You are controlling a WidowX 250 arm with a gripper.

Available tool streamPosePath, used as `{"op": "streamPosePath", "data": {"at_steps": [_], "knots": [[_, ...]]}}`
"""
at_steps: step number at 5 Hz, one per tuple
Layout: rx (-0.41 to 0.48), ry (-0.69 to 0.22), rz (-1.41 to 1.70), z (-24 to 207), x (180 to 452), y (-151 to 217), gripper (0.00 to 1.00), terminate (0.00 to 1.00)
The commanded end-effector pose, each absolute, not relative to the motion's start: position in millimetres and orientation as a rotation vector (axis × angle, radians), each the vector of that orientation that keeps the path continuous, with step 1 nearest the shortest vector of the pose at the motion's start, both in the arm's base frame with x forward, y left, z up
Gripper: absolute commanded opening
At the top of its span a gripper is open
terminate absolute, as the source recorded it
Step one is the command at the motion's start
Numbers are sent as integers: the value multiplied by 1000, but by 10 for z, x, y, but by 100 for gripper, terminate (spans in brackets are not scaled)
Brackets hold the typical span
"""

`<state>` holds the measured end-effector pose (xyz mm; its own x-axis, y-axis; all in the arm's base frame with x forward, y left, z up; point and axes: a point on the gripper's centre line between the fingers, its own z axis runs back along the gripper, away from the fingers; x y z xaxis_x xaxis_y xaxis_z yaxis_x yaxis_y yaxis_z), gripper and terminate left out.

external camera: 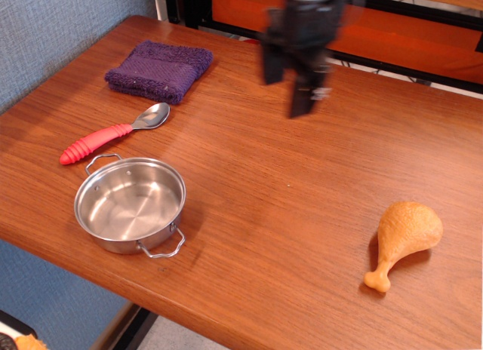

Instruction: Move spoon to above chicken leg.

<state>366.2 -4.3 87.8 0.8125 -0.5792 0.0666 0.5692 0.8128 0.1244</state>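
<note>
The spoon (113,133) lies flat on the wooden table (287,161) at the left, its silver bowl toward the back right and its ribbed red-pink handle toward the front left. The orange-tan chicken leg (404,238) lies at the front right, bone end toward the front. My gripper (289,92) hangs in the air over the back middle of the table, blurred by motion. Its two dark fingers (305,95) point down with a gap between them and hold nothing. It is well to the right of the spoon and far from the chicken leg.
A small steel pan (130,205) with two wire handles stands just in front of the spoon. A folded purple cloth (160,69) lies at the back left. A dark and orange frame (392,33) runs behind the table. The table's front edge drops off at the lower left.
</note>
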Motion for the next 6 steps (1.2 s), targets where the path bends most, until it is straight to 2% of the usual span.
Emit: {"op": "streamPosePath", "data": {"at_steps": [1,2,3,5,6], "knots": [[110,-127,-465,971,3268,919,100,0],[119,-94,-402,896,3198,1306,100,0],[116,-81,-325,782,3003,1632,100,0],[99,-16,-320,552,2908,1738,100,0],[83,-39,-354,540,2890,1638,100,0]]}}
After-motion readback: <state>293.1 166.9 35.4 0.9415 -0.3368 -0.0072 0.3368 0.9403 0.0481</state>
